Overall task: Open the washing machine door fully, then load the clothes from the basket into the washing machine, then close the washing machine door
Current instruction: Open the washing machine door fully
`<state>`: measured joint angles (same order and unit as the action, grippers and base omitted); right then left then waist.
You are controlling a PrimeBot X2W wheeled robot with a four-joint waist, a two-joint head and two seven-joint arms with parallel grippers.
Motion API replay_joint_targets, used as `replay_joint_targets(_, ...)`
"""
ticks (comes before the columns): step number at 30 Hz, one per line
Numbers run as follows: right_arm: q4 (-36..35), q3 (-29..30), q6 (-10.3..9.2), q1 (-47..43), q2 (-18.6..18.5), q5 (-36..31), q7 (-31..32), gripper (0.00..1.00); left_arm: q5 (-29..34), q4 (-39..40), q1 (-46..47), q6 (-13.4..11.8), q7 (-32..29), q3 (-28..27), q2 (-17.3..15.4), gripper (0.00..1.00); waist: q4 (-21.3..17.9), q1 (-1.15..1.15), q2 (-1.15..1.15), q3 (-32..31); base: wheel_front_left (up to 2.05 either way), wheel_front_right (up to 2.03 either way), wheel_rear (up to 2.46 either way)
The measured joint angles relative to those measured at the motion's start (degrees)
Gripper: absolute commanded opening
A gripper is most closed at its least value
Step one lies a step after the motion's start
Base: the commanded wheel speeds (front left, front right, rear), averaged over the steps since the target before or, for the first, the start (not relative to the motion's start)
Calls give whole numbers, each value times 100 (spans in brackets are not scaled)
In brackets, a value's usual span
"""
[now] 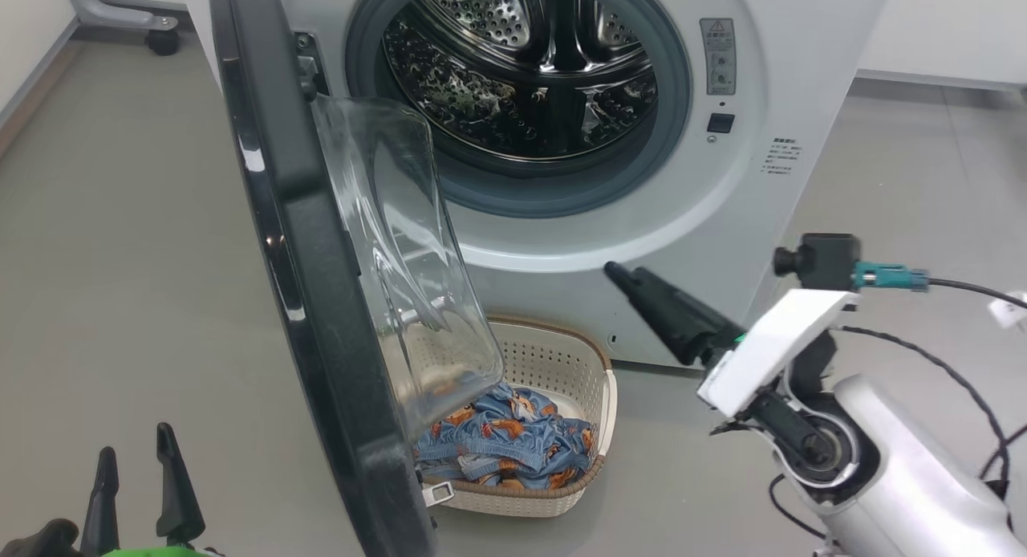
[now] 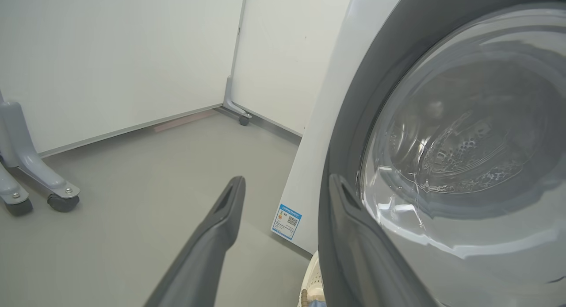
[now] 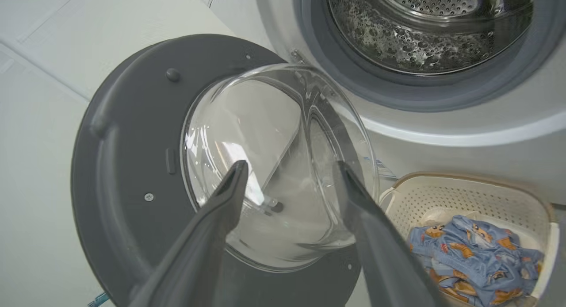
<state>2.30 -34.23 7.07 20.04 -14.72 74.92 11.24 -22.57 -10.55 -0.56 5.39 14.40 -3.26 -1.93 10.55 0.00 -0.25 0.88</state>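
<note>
Both spread wide, gripping nothing: left pincer [image 2: 287, 178], right pincer [image 3: 290, 164]. Swung out from white washing machine [image 1: 722, 188]: washing machine door [image 1: 313, 260], glossy black rim, bulging clear glass.

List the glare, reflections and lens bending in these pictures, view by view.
Head view: light streaks glint on the washing machine door rim and the drum. Left wrist view: the door glass warps the drum pattern. Right wrist view: white glare on the door's glass; the washing machine front bows.

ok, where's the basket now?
Head view, lower centre: the basket sits on the floor at the foot of the washing machine, partly hidden by the open door.
</note>
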Motion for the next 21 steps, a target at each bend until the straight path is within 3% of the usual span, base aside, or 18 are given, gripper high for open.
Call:
replay_joint_targets(5,118,281,0,-184,-513,-745,-937,100,2,-4,-5,7,0,12,0,100,-119,0,0,-13,0,0,0)
replay_joint_targets(16,900,557,0,-895,-976,-1827,-2684,100,127,-26,-148,51,0,-35,0,100,-288,0,0,-70,0,0,0)
replay_joint_targets(21,1273,732,-1,-1109,-1073,-2415,-2718,100,140,-36,-151,52,0,-33,0,100,-310,0,0,-90,0,0,0)
